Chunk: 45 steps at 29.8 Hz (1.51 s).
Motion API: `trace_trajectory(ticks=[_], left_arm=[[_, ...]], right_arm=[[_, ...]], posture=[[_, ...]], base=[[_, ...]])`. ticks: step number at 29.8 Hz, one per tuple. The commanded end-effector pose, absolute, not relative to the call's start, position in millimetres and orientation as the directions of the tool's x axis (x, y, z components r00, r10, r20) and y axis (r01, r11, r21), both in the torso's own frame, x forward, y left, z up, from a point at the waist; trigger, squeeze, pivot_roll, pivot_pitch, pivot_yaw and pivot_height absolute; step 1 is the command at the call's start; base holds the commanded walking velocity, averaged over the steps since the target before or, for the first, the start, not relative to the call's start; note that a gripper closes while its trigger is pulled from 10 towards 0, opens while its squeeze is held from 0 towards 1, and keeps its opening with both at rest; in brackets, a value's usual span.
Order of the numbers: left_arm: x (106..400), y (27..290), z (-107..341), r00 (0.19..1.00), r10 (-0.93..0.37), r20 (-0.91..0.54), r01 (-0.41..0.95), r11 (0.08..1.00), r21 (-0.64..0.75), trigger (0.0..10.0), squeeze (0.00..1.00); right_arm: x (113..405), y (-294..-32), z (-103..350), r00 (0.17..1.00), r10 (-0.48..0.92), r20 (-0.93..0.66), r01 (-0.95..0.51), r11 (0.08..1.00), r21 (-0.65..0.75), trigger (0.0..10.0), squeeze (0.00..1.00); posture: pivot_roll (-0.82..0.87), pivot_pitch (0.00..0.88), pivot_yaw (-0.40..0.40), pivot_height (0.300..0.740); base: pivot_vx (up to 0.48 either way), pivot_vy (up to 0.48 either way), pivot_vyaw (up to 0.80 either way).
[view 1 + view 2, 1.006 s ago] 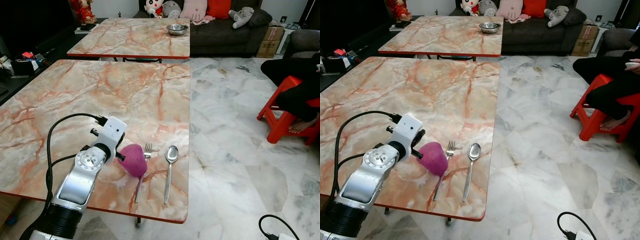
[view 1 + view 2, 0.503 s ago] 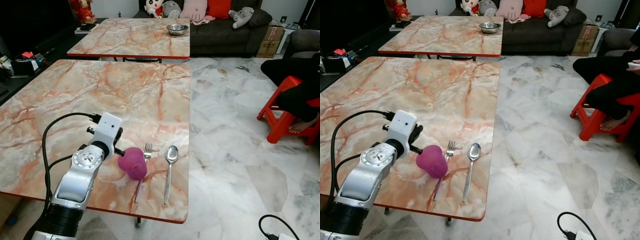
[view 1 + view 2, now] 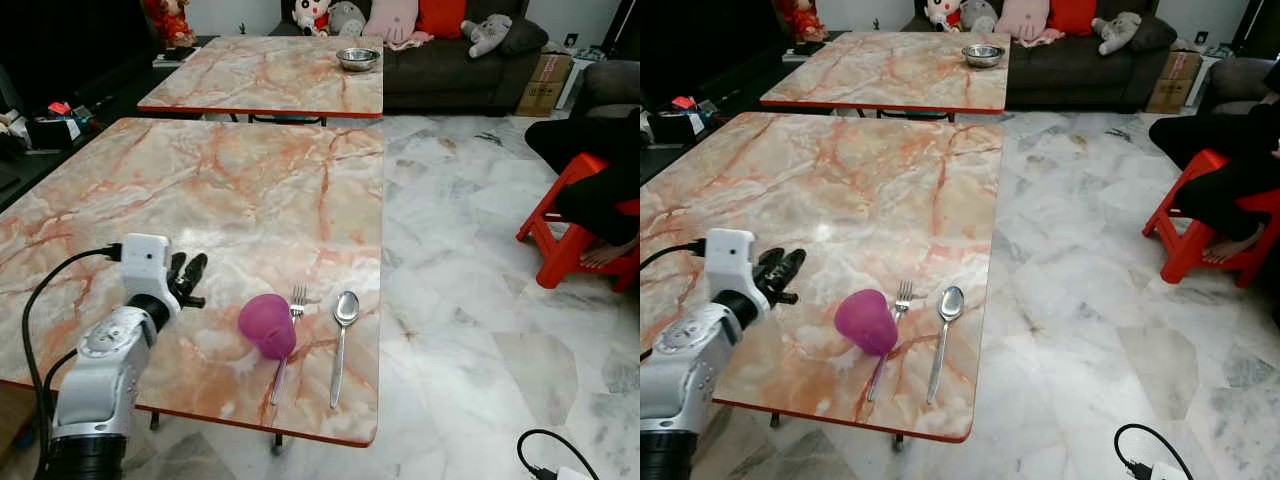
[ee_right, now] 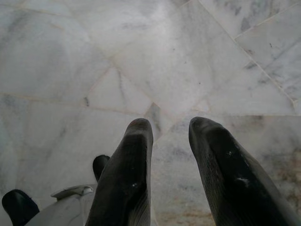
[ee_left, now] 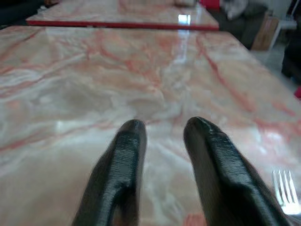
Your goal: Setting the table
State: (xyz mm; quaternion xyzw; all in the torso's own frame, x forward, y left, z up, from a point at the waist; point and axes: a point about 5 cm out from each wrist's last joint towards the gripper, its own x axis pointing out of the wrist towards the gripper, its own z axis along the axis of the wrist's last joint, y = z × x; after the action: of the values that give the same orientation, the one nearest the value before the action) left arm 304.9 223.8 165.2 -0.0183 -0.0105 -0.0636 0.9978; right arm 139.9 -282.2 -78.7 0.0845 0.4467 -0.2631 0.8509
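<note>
Left eye view: marble table (image 3: 230, 190) over pale tiled floor (image 3: 470, 300); left tool (image 3: 187, 272) released, empty.

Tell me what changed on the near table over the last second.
The left pincer let go of the pink cup and drew back to the robot's left, now open. The cup stands on the fork's handle. Fork and spoon stayed put.
</note>
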Motion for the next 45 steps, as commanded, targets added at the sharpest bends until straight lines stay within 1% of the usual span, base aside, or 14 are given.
trace_trajectory(ticks=[1,4,7,10,11,12,15,16,18,20,28,33,37,45], left_arm=[[300,229,158,0.993,-0.112,0.031,0.114,0.991,-0.072,10.0,1.0],[296,237,152,0.996,-0.063,0.055,0.068,0.993,-0.096,10.0,1.0],[289,253,147,0.998,-0.001,0.064,0.007,0.995,-0.101,10.0,1.0],[285,259,144,0.998,0.02,0.061,-0.013,0.994,-0.113,10.0,1.0],[278,267,140,0.998,0.036,0.053,-0.029,0.991,-0.132,10.0,1.0],[275,271,137,0.998,0.038,0.042,-0.031,0.987,-0.156,10.0,0.0],[269,276,131,0.999,0.038,0.015,-0.034,0.979,-0.201,10.0,0.0],[266,282,124,0.998,0.06,-0.014,-0.061,0.976,-0.208,10.0,0.0],[264,287,116,0.995,0.09,-0.039,-0.095,0.98,-0.177,10.0,0.0],[263,287,113,0.995,0.091,-0.048,-0.098,0.982,-0.161,10.0,0.0],[279,264,102,0.994,0.099,-0.045,-0.104,0.985,-0.139,10.0,0.0],[287,259,94,0.989,0.146,-0.037,-0.151,0.969,-0.197,10.0,0.0],[292,259,97,0.984,0.175,-0.018,-0.175,0.961,-0.213,10.0,0.0],[302,248,104,0.987,0.157,0.022,-0.148,0.961,-0.233,10.0,0.0]], right_arm=[[138,-283,-79,0.453,-0.373,-0.809,0.529,0.843,-0.092,10.0,0.0],[138,-283,-79,0.452,-0.374,-0.81,0.528,0.844,-0.095,10.0,0.0],[138,-283,-79,0.452,-0.374,-0.81,0.527,0.844,-0.096,10.0,0.0],[138,-283,-80,0.452,-0.374,-0.81,0.528,0.844,-0.095,10.0,0.0],[138,-283,-80,0.452,-0.374,-0.81,0.528,0.844,-0.095,10.0,0.0],[138,-283,-79,0.452,-0.374,-0.81,0.529,0.843,-0.094,10.0,0.0],[138,-283,-79,0.453,-0.374,-0.809,0.53,0.843,-0.093,10.0,0.0],[138,-283,-79,0.453,-0.374,-0.809,0.53,0.843,-0.092,10.0,0.0],[138,-283,-79,0.454,-0.374,-0.809,0.529,0.844,-0.093,10.0,0.0],[138,-283,-79,0.454,-0.374,-0.809,0.529,0.844,-0.093,10.0,0.0],[140,-283,-79,0.455,-0.376,-0.807,0.528,0.844,-0.096,10.0,0.0],[139,-283,-79,0.456,-0.377,-0.807,0.53,0.843,-0.095,10.0,0.0],[139,-283,-79,0.456,-0.377,-0.806,0.531,0.842,-0.094,10.0,0.0],[139,-283,-79,0.456,-0.378,-0.805,0.533,0.841,-0.093,10.0,0.0]], posture=[[0.03,0.042,0.019,0.74],[0.03,0.041,0.02,0.74],[0.03,0.041,0.02,0.74],[0.03,0.041,0.02,0.74],[0.03,0.043,0.021,0.74],[0.04,0.047,0.02,0.74],[0.04,0.05,0.018,0.74],[0.04,0.052,0.017,0.74],[0.04,0.053,0.016,0.74],[0.04,0.053,0.016,0.74],[0.04,0.052,0.015,0.74],[0.03,0.052,0.017,0.74],[0.03,0.053,0.016,0.74],[0.03,0.054,0.014,0.74]], base=[[0.0,0.0,0.0],[0.0,0.0,0.0],[0.0,0.0,0.0],[0.0,0.0,0.0],[0.0,0.0,0.0],[0.0,0.0,0.0],[0.0,0.0,0.0],[0.0,0.0,0.0],[0.0,0.0,0.0],[0.0,0.0,0.0],[0.0,0.0,0.0],[0.0,0.0,0.0],[0.0,0.0,0.0],[0.0,0.0,0.0]])
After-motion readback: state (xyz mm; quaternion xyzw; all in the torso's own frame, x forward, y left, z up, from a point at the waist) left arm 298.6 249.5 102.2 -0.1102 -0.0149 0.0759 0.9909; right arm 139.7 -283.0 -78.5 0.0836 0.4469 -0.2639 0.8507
